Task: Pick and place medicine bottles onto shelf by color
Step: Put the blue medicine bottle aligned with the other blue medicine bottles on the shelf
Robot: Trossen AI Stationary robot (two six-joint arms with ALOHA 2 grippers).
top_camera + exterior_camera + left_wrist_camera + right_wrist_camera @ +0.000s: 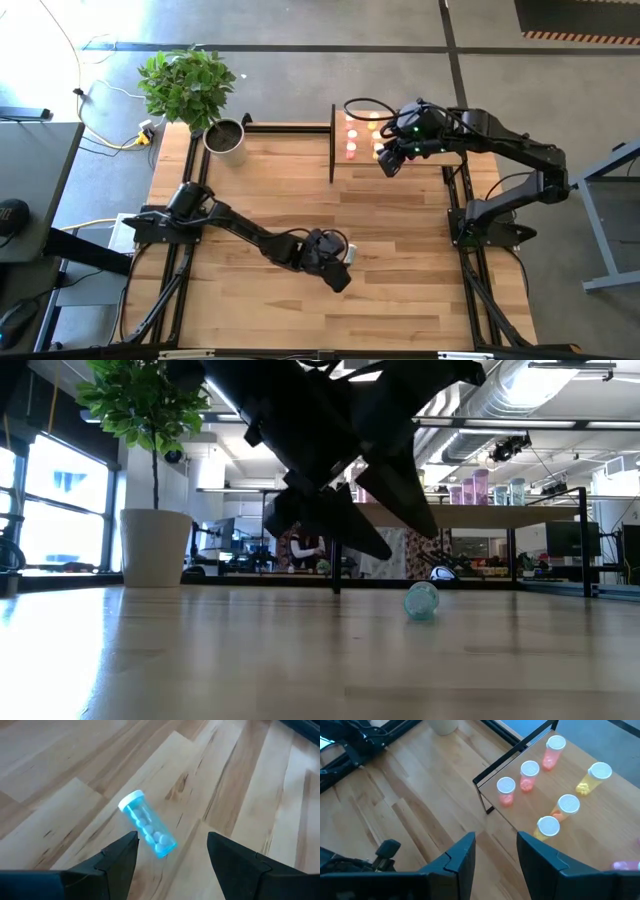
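Your left hand (170, 857) hangs just above the worktop (300, 190) with its two fingers apart, empty, and a blue bottle (147, 830) lies on its side on the planks just ahead of the gap between them. That bottle is clear blue with a white cap and holds pale pills; in the low view it (421, 601) rests alone on the wood below the dark bulk of the arm. In the high view the left hand (335, 262) sits over the near middle of the worktop.

Your right hand (495, 855) hovers at the shelf's (600, 820) edge, fingers parted, gripping nothing. On the shelf stand three pink bottles (529, 775) in a row beside the thin black panel (332, 143), and a second row of yellow and orange bottles (567, 807) farther from the panel; all are upright with white caps. In the high view the right hand (392, 160) is over the shelf's near side, partly covering the bottles.

The worktop is striped light wood in a black frame. A potted plant (190, 85) in a pale pot stands at its far left corner, well apart from both hands. Around it you see grey concrete floor and cables. The low view shows a room with windows, ceiling ducts and desks behind the shelf (480, 515).
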